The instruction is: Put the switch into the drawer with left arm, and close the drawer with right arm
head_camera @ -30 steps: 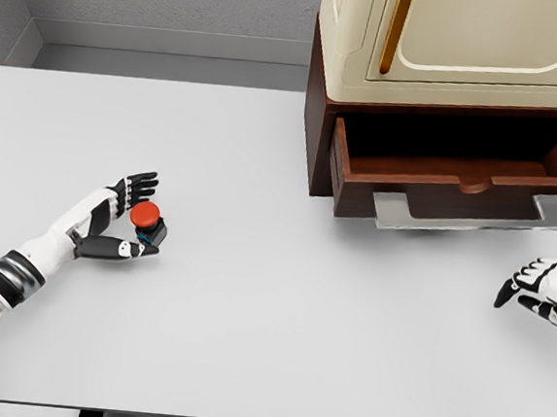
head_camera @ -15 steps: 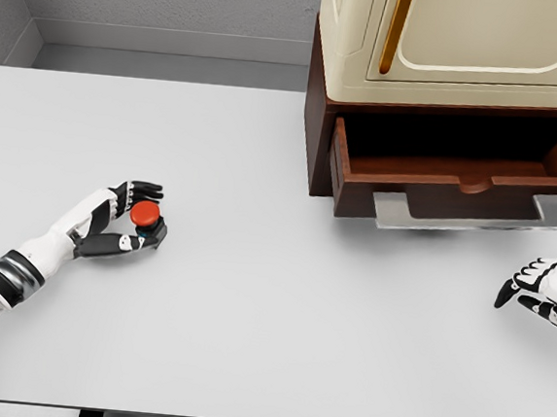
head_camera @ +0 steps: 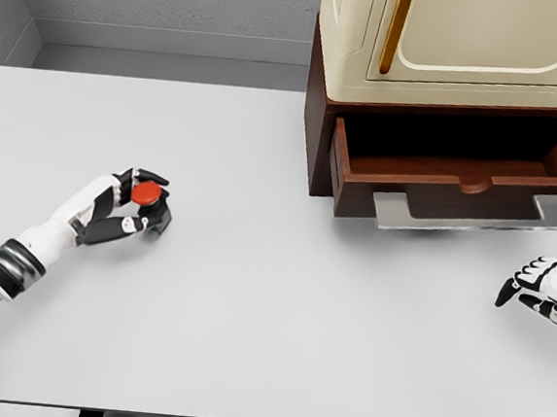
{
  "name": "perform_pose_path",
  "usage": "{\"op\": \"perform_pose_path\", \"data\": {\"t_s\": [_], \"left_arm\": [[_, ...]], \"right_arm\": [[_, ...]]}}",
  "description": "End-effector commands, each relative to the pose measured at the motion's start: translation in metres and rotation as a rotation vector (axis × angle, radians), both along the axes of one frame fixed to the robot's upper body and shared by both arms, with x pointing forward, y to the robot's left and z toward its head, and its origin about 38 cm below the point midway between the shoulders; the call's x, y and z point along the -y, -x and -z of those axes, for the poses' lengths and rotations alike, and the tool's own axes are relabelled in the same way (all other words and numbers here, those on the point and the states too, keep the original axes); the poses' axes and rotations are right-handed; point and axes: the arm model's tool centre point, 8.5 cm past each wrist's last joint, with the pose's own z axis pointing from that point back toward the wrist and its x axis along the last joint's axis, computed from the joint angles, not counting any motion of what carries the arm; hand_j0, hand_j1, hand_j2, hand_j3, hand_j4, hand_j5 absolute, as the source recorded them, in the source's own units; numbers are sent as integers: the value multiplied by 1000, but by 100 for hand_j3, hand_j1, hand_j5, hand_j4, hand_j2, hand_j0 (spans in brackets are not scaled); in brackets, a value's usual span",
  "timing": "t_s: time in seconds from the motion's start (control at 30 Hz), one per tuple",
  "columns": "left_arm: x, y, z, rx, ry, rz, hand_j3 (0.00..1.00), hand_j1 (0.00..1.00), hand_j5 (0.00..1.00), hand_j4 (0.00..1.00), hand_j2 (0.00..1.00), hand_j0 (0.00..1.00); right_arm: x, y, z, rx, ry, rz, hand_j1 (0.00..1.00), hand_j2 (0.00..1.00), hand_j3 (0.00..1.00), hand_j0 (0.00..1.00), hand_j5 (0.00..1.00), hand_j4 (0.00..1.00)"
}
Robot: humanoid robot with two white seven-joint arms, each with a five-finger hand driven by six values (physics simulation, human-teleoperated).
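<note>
Left hand [head_camera: 127, 207] pinching the red-buttoned black switch [head_camera: 146, 200] near the surface's left edge, ready for carriage to the open brown wooden drawer [head_camera: 462, 176].

White table [head_camera: 247, 342] fills the view; grey walls [head_camera: 180, 0] behind it (a corner at upper left), flat even light.

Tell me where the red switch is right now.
In the head view, the switch sits at the table's left side, gripped by the left hand, far from the open drawer.
</note>
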Motion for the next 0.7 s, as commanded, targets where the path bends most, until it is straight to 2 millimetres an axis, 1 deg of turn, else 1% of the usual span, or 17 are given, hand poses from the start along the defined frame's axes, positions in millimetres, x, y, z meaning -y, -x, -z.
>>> {"op": "perform_pose_path", "data": {"t_s": [0.0,0.23,0.3,0.33,0.43,0.5,0.57,0.6,0.67], "left_arm": [[5,0,-8,20,8,16,48,48,48,48,48,48],[19,-7,-29,104,-41,53,48,48,48,48,48,48],[31,-10,-36,149,-55,59,48,48,48,48,48,48],[34,-10,-38,155,-56,62,48,48,48,48,48,48],[39,-14,-50,193,-69,76,48,48,48,48,48,48],[42,-15,-57,222,-86,84,46,46,46,46,46,46],[44,-16,-60,243,-109,87,46,46,46,46,46,46],[51,-15,-63,261,-103,89,46,46,46,46,46,46],[56,-14,-65,279,-112,91,46,46,46,46,46,46]], "right_arm": [[0,0,-1,-2,-5,3,47,47,47,47,47,47],[0,0,-1,-2,-5,3,47,47,47,47,47,47],[0,0,0,-3,-4,2,47,47,47,47,47,47],[0,0,-1,-2,-5,3,47,47,47,47,47,47],[0,0,-1,-2,-5,3,47,47,47,47,47,47],[0,0,-1,-2,-5,3,47,47,47,47,47,47],[0,0,-1,-2,-5,3,46,46,46,46,46,46],[0,0,-1,-2,-5,3,46,46,46,46,46,46],[0,0,-1,-2,-5,3,46,46,46,46,46,46]]}}
